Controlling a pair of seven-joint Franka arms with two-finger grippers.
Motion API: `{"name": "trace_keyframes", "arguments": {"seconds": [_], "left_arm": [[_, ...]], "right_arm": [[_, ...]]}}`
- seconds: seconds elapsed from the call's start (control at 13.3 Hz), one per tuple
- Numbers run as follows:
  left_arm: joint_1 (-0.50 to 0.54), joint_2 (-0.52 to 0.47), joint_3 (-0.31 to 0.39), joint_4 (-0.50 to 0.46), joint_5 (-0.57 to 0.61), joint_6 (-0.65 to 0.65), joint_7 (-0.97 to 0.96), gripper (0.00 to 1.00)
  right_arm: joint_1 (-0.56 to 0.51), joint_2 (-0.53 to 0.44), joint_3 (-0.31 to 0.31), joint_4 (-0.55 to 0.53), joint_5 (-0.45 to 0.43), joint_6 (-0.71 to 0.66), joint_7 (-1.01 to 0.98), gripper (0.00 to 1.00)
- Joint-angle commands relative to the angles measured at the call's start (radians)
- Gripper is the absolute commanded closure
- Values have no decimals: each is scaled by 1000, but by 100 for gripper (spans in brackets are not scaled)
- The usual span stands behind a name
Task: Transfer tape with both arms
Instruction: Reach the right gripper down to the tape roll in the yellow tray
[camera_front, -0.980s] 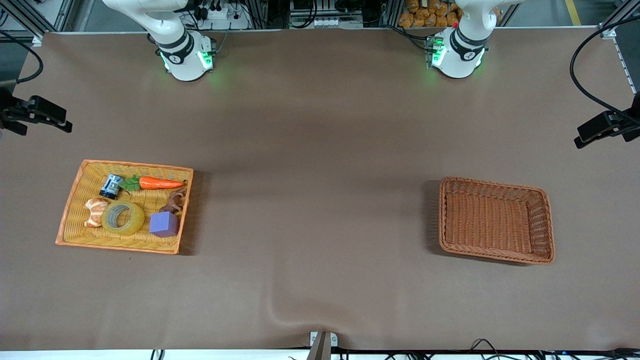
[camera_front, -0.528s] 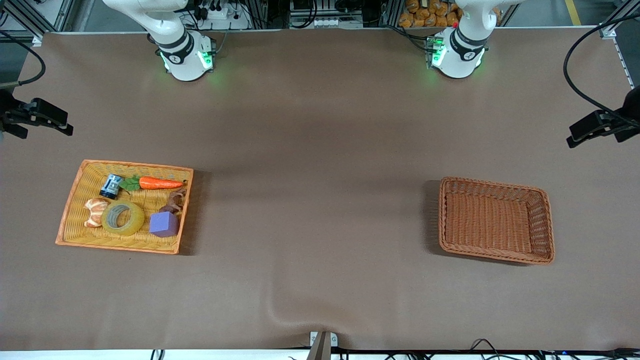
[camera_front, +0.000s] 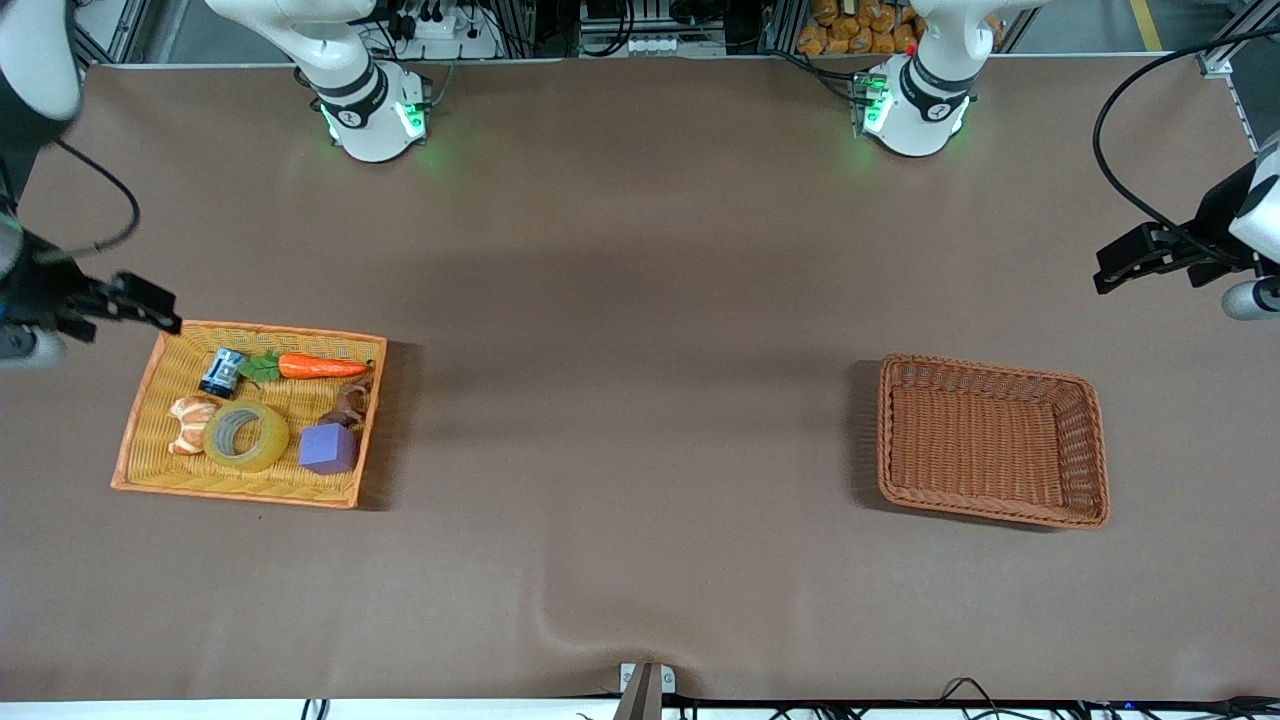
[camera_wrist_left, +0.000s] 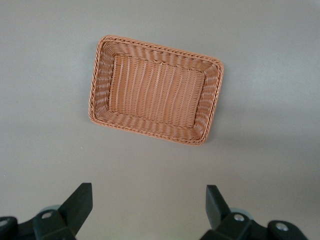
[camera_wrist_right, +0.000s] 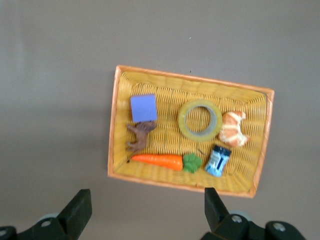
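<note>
**A:** Where's the tape (camera_front: 246, 435)?

**B:** Flat in the yellow basket (camera_front: 150, 478) at the right arm's end of the table, hole facing up. The croissant (camera_front: 189, 422) touches it on one side and the purple cube (camera_front: 327, 447) sits just beside it on the other. Farther from the front camera lie a carrot (camera_front: 320, 366), a small blue can (camera_front: 223, 371) and a brown animal figure (camera_front: 348, 400).

**A:** Crowded, then. What is the right gripper (camera_wrist_right: 145, 210) doing?

**B:** It hangs over the table by the yellow basket's corner, high up, fingers spread wide and empty. Its wrist view looks straight down on the whole basket, the tape ring near the middle. I'd judge it is lining up for a descent, spread wide enough to straddle the roll.

**A:** And the left gripper (camera_wrist_left: 149, 205)?

**B:** Also spread apart, holding nothing, up over the table at the left arm's end, looking down on the brown basket (camera_wrist_left: 100, 90), which has nothing in it. That basket seems the likely destination, so the left arm is probably positioned to receive the roll midway.

**A:** Risks?

**B:** A finger may nudge the croissant, since it presses against the roll.
</note>
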Motion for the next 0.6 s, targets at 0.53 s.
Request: {"name": "trace_keyframes", "arguments": {"seconds": [0.53], "left_arm": [[6, -10, -10, -50, -15, 42, 0, 0]], "right_arm": [[-65, 414, -3, -7, -37, 181, 2, 0]]}}
